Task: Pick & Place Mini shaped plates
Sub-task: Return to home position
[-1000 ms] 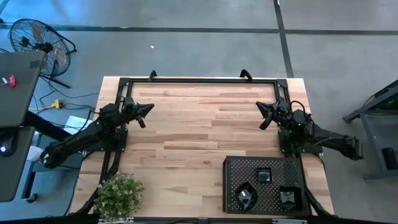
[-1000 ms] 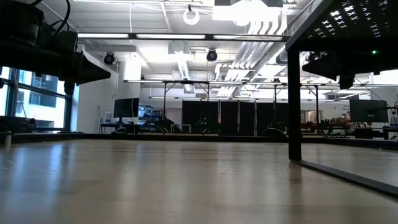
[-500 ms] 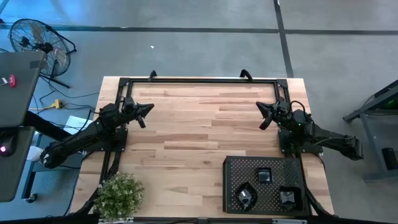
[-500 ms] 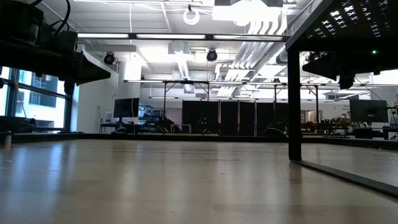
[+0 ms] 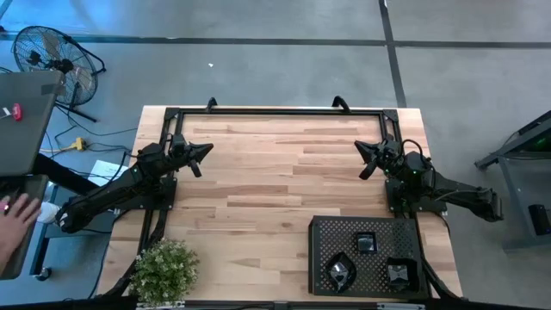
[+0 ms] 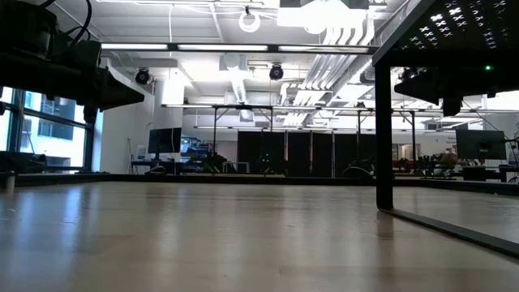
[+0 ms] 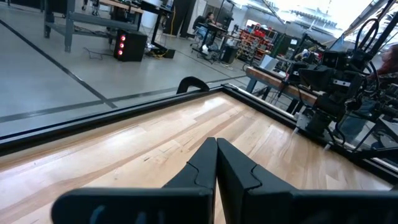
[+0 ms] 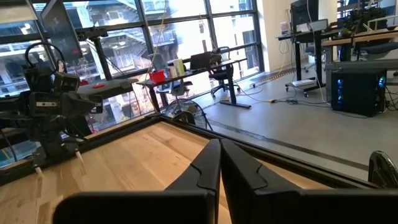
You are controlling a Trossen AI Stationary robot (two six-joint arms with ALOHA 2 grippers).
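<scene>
Fingers [image 7: 200,169] of the left gripper [image 7: 216,143] are pressed flat together with nothing between them. The right gripper [image 8: 220,144] is the same: its fingers [image 8: 205,169] meet in one seam and grip nothing.

Nearest, at the near-right corner of the table [image 5: 275,194], stands a black perforated shelf [image 5: 324,234] raised on legs. From table height its underside fills the upper right, and one leg [image 6: 383,122] comes down to the wood. On the shelf lie the mini shaped plates [image 5: 366,243], glossy black, in three spots: one squarish lot toward the shelf's far side and two more side by side along its near edge. How many sit in each spot cannot be told from above.

At the near-left corner is a small green plant [image 5: 164,271]. Off the table to the left, a person's hand [image 5: 12,222] shows beside a dark desk [image 5: 21,112].

Farther on, beyond the table's middle depth, both grippers hang above bare wood. The left one is near the left edge and the right one near the right edge. Their tips are turned toward each other and are well apart, each clear of the shelf.

A black frame [image 5: 275,111] runs along the far edge. Beyond it lies grey floor, with a fan [image 5: 47,50] at far left.
</scene>
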